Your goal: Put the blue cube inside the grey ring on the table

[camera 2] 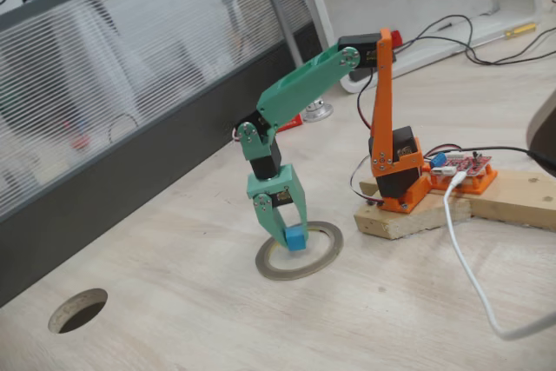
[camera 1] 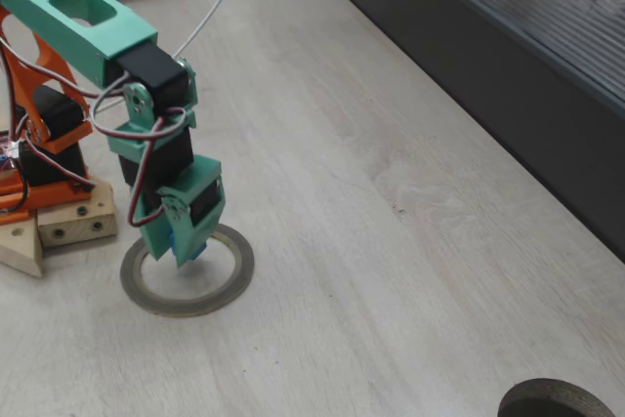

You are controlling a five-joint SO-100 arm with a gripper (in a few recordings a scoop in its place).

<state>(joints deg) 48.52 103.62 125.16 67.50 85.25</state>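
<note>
Green-and-orange arm showing at the upper left of one fixed view and the centre of the other

The arm (camera 2: 304, 93) is wearing mint-green printed links with rounded cut-outs over an orange base (camera 2: 395, 171) and orange upright; black servo blocks are sitting at the joints, with silver screws showing on round green hubs. Red, white and black wires (camera 1: 146, 158) are looping along the lower links. The green fingers (camera 1: 181, 241) are tapering to narrow tips. The base is sitting bolted on pale wooden blocks (camera 2: 434, 210), beside a red circuit board.
</note>
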